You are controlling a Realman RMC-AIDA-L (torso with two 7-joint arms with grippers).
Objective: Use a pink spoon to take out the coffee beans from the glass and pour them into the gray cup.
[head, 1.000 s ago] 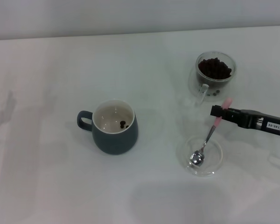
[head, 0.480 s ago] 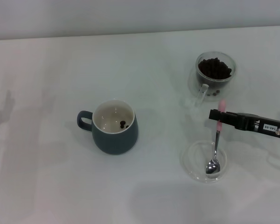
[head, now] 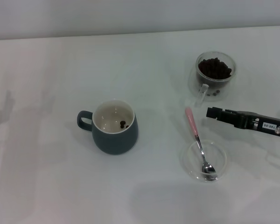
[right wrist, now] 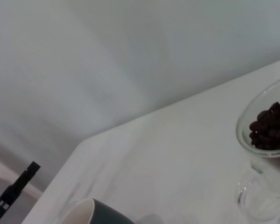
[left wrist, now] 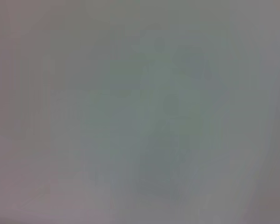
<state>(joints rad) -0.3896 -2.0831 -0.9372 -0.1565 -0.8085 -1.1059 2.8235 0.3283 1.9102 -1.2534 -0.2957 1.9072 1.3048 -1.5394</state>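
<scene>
Rt gripper (head: pixel 210 113): I see slim black fingers, blocky black body behind, small white label w/ dark digits, unreadable. Thin black cable loops at frame edge. Lt arm not visible.

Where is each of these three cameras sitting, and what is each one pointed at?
Head view: from the robot's head, looking down on the table with the gray cup, the glass of coffee beans and the pink spoon; the right gripper reaches in.
Left wrist view: on the left arm; only a pale blank surface shows, no robot parts.
Right wrist view: on the right arm, looking across the table; no own fingers show.
Shared: head and right wrist views both show the glass and the gray cup.
</scene>
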